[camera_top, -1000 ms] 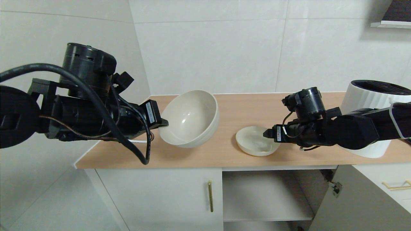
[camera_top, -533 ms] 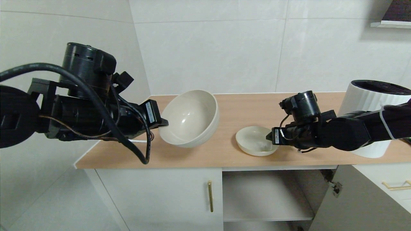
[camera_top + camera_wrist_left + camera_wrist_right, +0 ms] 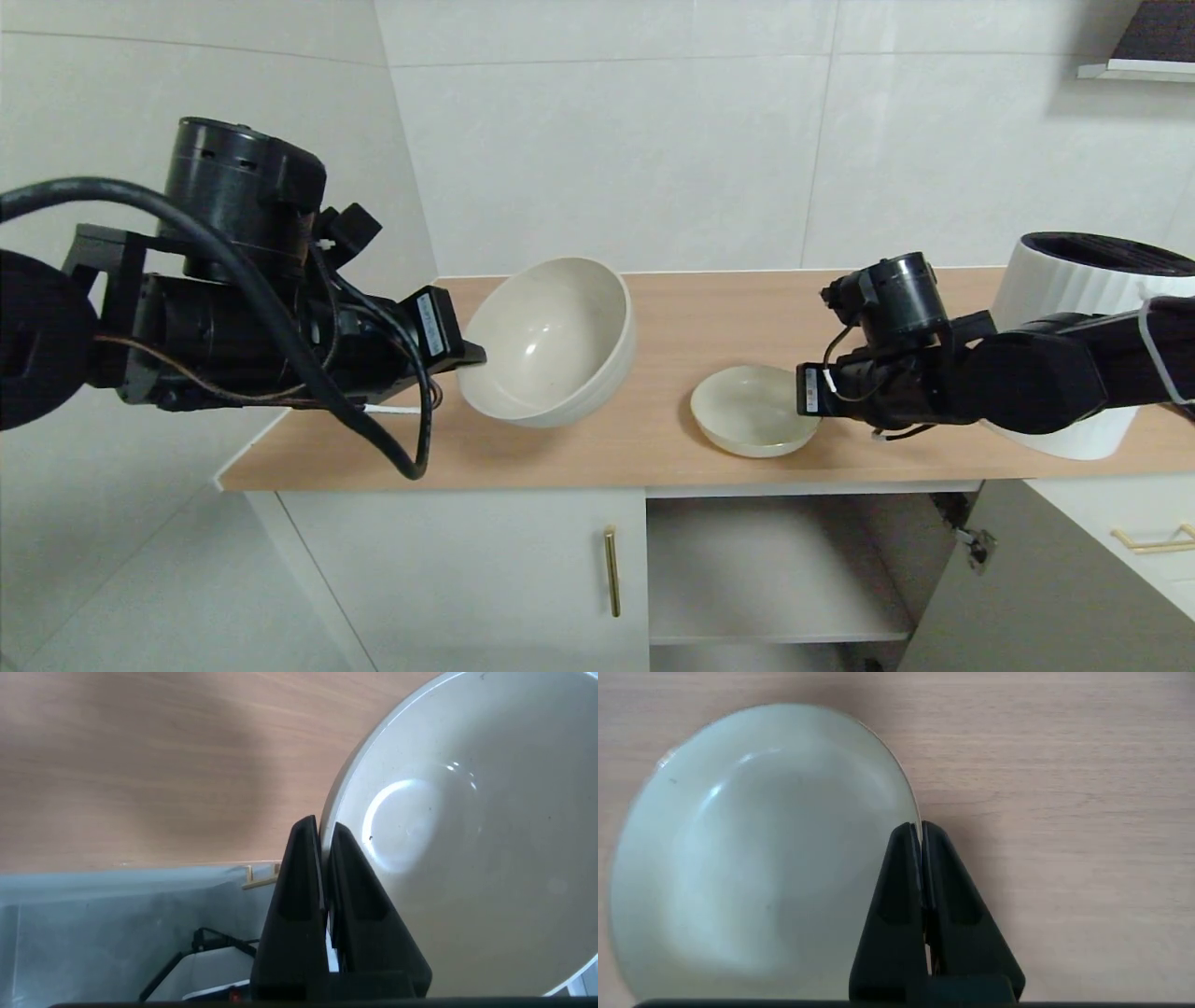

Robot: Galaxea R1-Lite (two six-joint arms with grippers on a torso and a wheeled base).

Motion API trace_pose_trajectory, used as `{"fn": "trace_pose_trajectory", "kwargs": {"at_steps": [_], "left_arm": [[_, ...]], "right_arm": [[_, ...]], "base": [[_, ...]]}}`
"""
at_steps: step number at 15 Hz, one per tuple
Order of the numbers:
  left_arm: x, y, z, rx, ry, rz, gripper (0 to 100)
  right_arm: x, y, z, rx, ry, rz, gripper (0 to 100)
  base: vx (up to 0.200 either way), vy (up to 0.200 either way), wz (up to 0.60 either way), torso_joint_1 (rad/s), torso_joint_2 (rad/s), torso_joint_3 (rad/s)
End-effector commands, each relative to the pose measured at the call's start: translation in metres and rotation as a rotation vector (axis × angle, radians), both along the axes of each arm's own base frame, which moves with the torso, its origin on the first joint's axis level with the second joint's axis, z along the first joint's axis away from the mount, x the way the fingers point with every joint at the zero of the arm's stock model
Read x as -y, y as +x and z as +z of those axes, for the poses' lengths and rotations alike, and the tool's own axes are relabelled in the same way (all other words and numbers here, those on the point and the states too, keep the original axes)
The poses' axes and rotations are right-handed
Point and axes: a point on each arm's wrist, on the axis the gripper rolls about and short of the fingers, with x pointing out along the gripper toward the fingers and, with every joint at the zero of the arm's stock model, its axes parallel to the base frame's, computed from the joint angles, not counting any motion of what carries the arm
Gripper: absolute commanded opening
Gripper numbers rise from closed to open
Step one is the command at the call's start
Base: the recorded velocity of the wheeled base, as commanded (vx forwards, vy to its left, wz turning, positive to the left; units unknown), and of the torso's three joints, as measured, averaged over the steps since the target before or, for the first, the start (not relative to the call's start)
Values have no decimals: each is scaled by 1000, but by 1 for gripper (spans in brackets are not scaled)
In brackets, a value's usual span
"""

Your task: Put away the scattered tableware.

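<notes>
A large cream bowl (image 3: 551,341) hangs tilted above the left part of the wooden counter (image 3: 672,317), its rim pinched by my left gripper (image 3: 464,353), which is shut on it; the left wrist view shows that bowl (image 3: 467,840) clamped between the gripper's (image 3: 323,835) two fingers. A small pale shallow bowl (image 3: 754,409) lies near the counter's front edge. My right gripper (image 3: 808,390) is shut on its right rim, and in the right wrist view the small bowl (image 3: 757,859) has its thin rim held by the gripper (image 3: 921,838).
A white ribbed cylindrical container (image 3: 1083,280) stands at the counter's right end behind my right arm. Below the counter an open cabinet compartment (image 3: 775,569) has a bare shelf; a closed door with a brass handle (image 3: 611,570) is left of it. Tiled walls stand behind and left.
My right gripper dipped over the small bowl, then drew back right onto its rim, and the bowl shifted slightly right. The left arm stayed almost still with the large bowl.
</notes>
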Motion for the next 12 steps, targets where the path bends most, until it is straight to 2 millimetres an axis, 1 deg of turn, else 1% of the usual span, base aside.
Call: {"fn": "trace_pose_trajectory", "kwargs": {"at_steps": [1,3,4,5,6,7,8,10,12], "left_arm": [[-9,-21,10,33,-14,1,0],[-16,-37,13,46,-20,-2,0],[-24,-55,12,53,-23,-2,0],[-27,-63,11,55,-26,-2,0],[-28,-67,11,56,-26,-2,0],[-34,-79,8,58,-27,-2,0],[-36,-85,5,55,-26,-3,0],[-37,-87,0,39,-20,-4,0],[-36,-85,-5,20,-15,-8,0]], "right_arm": [[13,-37,44,38,107,36,0],[22,-59,58,22,161,105,0],[33,-88,73,-13,207,191,0],[38,-100,72,-52,206,205,0],[40,-104,71,-63,203,207,0],[45,-116,67,-75,200,207,0],[49,-124,65,-82,206,218,0],[53,-135,63,-98,232,263,0],[53,-136,60,-93,242,276,0]], "base": [[0,0,0,0,0,0],[0,0,0,0,0,0],[0,0,0,0,0,0],[0,0,0,0,0,0],[0,0,0,0,0,0],[0,0,0,0,0,0],[0,0,0,0,0,0],[0,0,0,0,0,0],[0,0,0,0,0,0]]}}
